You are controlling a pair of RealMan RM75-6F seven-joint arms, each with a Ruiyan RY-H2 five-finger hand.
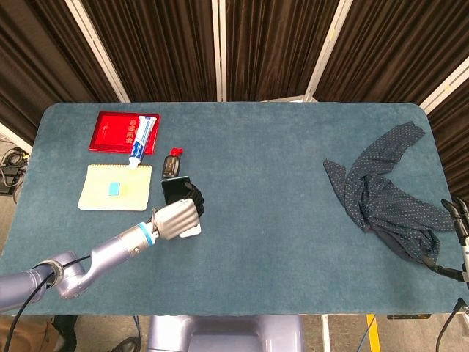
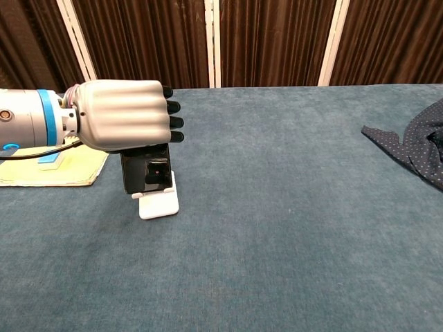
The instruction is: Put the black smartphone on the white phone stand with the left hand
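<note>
My left hand point(image 2: 124, 114) point(image 1: 178, 216) grips the top of the black smartphone point(image 2: 147, 173) point(image 1: 174, 188), fingers curled over it. The phone stands nearly upright, its lower edge at the lip of the white phone stand point(image 2: 159, 203) point(image 1: 192, 230). The phone covers most of the stand's back; only the base and front lip show in the chest view. Whether the phone's weight rests on the stand I cannot tell. My right hand point(image 1: 460, 220) shows at the far right edge of the head view, off the table, holding nothing, fingers apart.
A yellow notepad point(image 1: 113, 188) point(image 2: 41, 171) with a small blue eraser point(image 1: 113, 188) lies left of the stand. Behind it are a red booklet point(image 1: 110, 132), a toothpaste tube point(image 1: 141, 138) and a small black-and-red item point(image 1: 172, 160). A dotted dark cloth point(image 1: 385, 191) point(image 2: 415, 149) lies at the right.
</note>
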